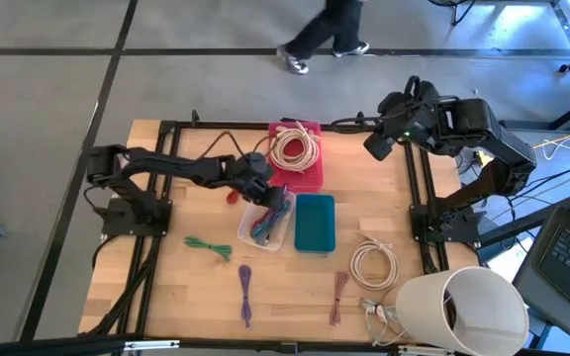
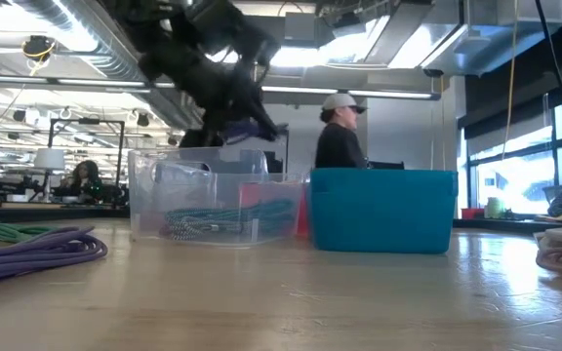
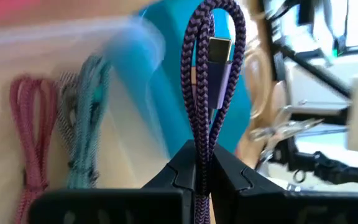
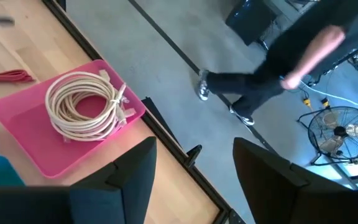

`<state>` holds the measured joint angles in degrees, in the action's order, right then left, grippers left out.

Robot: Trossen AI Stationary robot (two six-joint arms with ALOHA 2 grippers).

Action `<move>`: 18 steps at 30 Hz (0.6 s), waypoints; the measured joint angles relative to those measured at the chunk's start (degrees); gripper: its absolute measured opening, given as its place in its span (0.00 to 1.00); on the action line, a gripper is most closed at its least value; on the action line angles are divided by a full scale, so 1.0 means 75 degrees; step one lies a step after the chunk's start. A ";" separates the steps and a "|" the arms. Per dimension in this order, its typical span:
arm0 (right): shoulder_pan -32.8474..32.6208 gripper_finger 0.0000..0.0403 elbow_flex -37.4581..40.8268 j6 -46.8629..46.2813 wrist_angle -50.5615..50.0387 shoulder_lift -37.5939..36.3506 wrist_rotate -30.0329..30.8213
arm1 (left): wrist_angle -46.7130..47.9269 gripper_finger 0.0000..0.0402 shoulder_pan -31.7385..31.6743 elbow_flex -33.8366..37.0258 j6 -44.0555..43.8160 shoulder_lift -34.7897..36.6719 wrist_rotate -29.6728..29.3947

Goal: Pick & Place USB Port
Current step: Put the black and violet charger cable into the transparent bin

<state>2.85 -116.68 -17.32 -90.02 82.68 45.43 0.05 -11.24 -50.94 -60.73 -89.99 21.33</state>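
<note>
My left gripper (image 3: 202,152) hovers over the clear bin (image 1: 248,229), shut on a folded purple braided USB cable (image 3: 194,81). The cable's loop and metal plug (image 3: 220,46) stick out past the fingertips. In the low view the left gripper (image 2: 242,122) hangs just above the clear bin (image 2: 213,200). Pink and teal cables (image 3: 82,124) lie in that bin. A teal bin (image 1: 315,222) stands beside it. My right gripper (image 4: 194,146) waits open, raised past the table's far right corner (image 1: 376,146). My left gripper pinches the doubled purple cable (image 3: 199,140) between its two fingers, with both strands of the fold running through them. The looped end and plug stand out beyond the fingertips. The cable is lifted clear above the clear bin.
A pink tray (image 1: 310,176) holds a white coiled cable (image 1: 293,148). Green (image 1: 209,247), purple (image 1: 245,292) and reddish (image 1: 336,297) cables and a white coil (image 1: 374,262) lie on the near table. A white cylinder (image 1: 463,307) sits at the near right corner. A person walks beyond the far edge.
</note>
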 joint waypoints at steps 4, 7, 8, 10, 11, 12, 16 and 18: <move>-0.0003 0.53 0.0003 -0.0004 0.0000 -0.0034 -0.0032 | -0.0022 0.03 0.0079 -0.0038 0.0000 -0.0440 0.0063; -0.0003 0.53 0.0006 -0.0015 0.0001 -0.0093 -0.0048 | 0.0158 0.03 0.0096 -0.0055 0.0047 -0.0604 -0.0017; -0.0003 0.53 0.0006 -0.0022 -0.0002 -0.0110 -0.0050 | 0.0235 0.03 0.0098 -0.0052 0.0072 -0.0608 -0.0071; -0.0003 0.53 0.0006 -0.0029 0.0000 -0.0142 -0.0052 | 0.0435 0.03 0.0099 -0.0089 0.0166 -0.0543 -0.0208; -0.0003 0.53 0.0006 -0.0029 0.0000 -0.0148 -0.0052 | 0.0599 0.03 0.0121 -0.0157 0.0247 -0.0432 -0.0318; -0.0003 0.53 0.0006 -0.0026 0.0000 -0.0157 -0.0052 | 0.0949 0.03 0.0159 -0.0234 0.0324 -0.0333 -0.0470; -0.0003 0.53 0.0006 -0.0026 0.0000 -0.0200 -0.0052 | 0.2717 0.03 0.0245 -0.0949 0.0736 0.0314 -0.0995; -0.0003 0.53 0.0006 -0.0026 0.0000 -0.0214 -0.0002 | 0.3766 0.03 0.0245 -0.1172 0.0895 0.0511 -0.1265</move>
<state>2.83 -116.64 -17.52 -90.02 81.08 45.41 28.30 -9.41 -59.73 -54.02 -86.16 11.84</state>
